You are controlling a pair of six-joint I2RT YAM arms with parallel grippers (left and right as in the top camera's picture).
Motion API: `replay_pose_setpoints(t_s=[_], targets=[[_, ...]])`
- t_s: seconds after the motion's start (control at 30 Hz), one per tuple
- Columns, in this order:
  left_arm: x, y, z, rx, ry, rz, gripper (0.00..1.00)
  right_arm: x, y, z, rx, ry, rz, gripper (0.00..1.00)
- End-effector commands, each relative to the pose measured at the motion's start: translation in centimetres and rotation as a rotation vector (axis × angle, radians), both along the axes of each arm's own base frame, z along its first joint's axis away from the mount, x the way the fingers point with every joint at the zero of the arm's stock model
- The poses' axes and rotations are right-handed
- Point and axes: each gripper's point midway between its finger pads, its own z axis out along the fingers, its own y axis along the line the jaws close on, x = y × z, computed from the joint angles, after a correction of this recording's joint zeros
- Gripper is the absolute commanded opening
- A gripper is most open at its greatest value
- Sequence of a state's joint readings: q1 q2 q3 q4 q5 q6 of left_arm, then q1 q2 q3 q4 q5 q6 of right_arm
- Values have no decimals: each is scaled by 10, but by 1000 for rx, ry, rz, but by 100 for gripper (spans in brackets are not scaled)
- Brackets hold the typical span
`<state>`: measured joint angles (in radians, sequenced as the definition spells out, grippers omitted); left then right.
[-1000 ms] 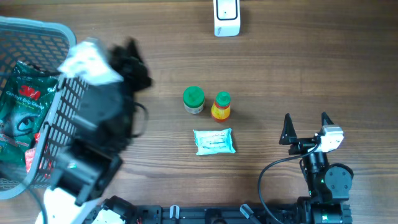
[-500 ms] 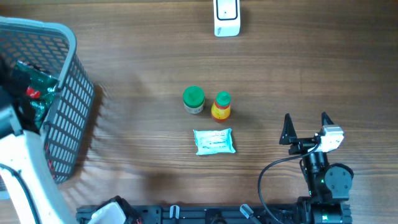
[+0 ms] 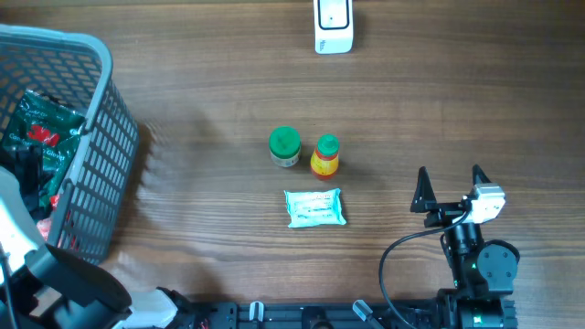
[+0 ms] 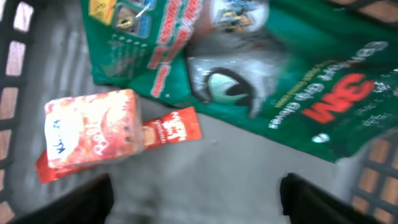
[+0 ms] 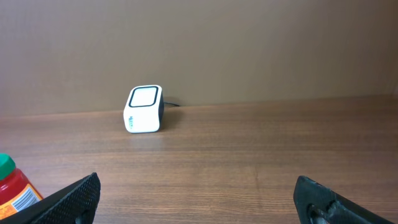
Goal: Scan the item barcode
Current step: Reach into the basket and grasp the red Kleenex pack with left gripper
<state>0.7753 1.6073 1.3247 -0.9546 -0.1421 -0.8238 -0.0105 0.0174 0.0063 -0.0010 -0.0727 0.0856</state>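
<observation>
The white barcode scanner (image 3: 334,25) stands at the table's far edge and also shows in the right wrist view as the scanner (image 5: 144,109). Mid-table are a green-lidded jar (image 3: 285,146), a yellow-red bottle (image 3: 324,156) and a pale blue tissue pack (image 3: 315,207). My left gripper (image 4: 199,200) is open inside the grey basket (image 3: 101,155), with only the basket floor between its fingers. Beyond it lie an orange-pink packet (image 4: 93,134), a red sachet (image 4: 177,127) and a green 3M glove bag (image 4: 280,74). My right gripper (image 3: 450,187) stands open and empty at the right.
The basket fills the table's left end, its mesh wall (image 4: 18,93) close on the left gripper's right side. The left arm (image 3: 73,288) rises from the near left corner. A cable (image 3: 402,251) loops by the right arm's base.
My left arm swung from the basket's right rim down into the basket and its jaws opened. The right arm stayed still.
</observation>
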Motion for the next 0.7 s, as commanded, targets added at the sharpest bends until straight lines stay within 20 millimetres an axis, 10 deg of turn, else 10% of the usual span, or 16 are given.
replay_pose_setpoints(t_s=[0.0,0.13,0.67], targets=[[-11,6,-15,-43,35,54,72,0,-3,1,-5,-8,-15,100],[-21,14,-33,-47,113,75,52,0,-3,2,-5,-8,-15,100],[-48,14,-96,-130,358,87,42,0,-3,1,-6,-8,-15,100]])
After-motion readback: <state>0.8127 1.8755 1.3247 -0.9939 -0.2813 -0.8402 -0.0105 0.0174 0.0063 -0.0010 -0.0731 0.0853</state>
